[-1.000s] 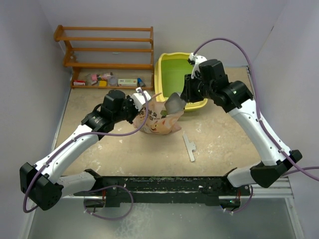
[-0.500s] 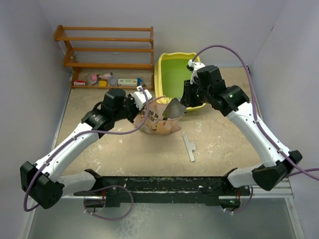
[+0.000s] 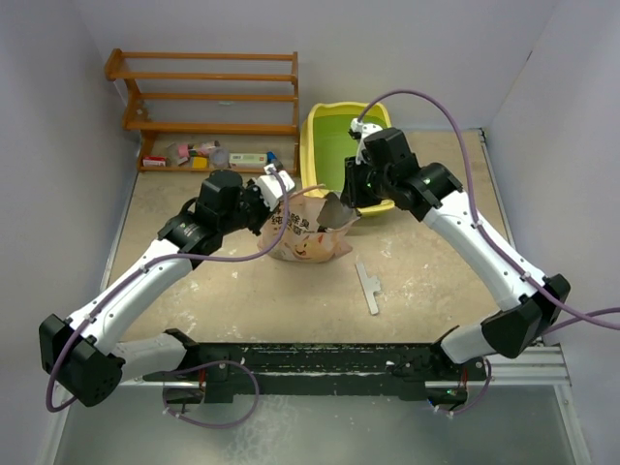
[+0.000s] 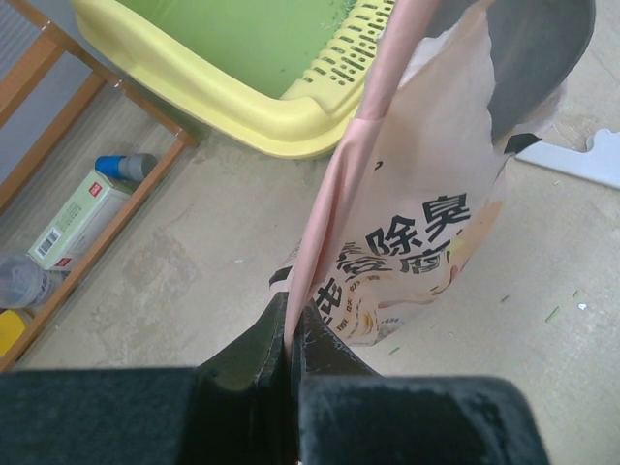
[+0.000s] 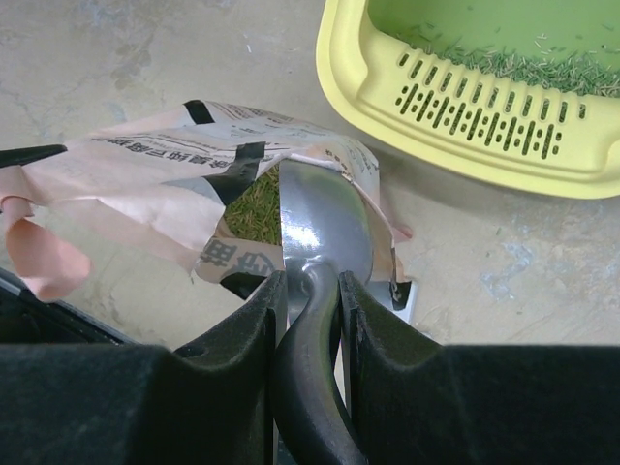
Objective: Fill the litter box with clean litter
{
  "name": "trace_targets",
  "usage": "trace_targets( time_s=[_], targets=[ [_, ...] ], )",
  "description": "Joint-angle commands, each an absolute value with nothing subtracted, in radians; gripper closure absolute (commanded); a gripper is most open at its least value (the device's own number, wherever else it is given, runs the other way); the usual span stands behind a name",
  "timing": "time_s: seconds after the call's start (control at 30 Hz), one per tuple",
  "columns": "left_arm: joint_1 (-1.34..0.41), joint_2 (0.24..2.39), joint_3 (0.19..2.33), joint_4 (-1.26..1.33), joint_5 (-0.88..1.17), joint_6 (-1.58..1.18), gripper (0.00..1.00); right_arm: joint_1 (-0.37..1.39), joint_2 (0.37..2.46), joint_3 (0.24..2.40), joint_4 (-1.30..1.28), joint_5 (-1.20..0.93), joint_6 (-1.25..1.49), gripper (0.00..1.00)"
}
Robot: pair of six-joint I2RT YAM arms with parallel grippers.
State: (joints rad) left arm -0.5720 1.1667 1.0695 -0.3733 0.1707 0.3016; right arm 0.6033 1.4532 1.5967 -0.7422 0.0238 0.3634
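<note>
The litter box (image 3: pixel 312 145) stands at the back centre, a yellow tray with a green basin. Its slotted lip (image 5: pixel 484 116) and its wall (image 4: pixel 242 97) show in the wrist views. A thin scatter of litter (image 5: pixel 542 68) lies in the basin. The pink-tan printed bag (image 3: pixel 305 237) stands in front of the box. My left gripper (image 3: pixel 274 194) is shut on the bag's upper edge (image 4: pixel 334 223), holding it up. My right gripper (image 5: pixel 310 291) is shut on the handle of a grey scoop (image 5: pixel 325 218), whose bowl points down into the bag's mouth. Greenish litter (image 5: pixel 254 208) shows inside.
A wooden shelf rack (image 3: pixel 208 97) with small bottles and boxes (image 3: pixel 208 155) stands at the back left. A flat pale tool (image 3: pixel 369 286) lies on the table right of the bag. White walls close in on both sides.
My right gripper has carried the scoop left and down from beside the box's front lip into the bag's mouth. The left gripper and the bag have stayed put.
</note>
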Motion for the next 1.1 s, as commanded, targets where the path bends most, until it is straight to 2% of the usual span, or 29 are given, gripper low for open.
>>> trace_targets(
  time_s=[0.0,0.57,1.07],
  targets=[
    [-0.572,1.083,1.052,-0.178,0.158,0.267,1.0,0.619,1.475,1.567,-0.686,0.078,0.368,1.0],
    [-0.572,1.098,1.079,-0.139,0.197,0.226,1.0,0.674,1.554,1.425,-0.603,0.191,0.413,1.0],
    [-0.572,1.102,1.055,-0.126,0.211,0.197,1.0,0.684,1.588,1.203,-0.448,0.166,0.495,1.0]
  ],
)
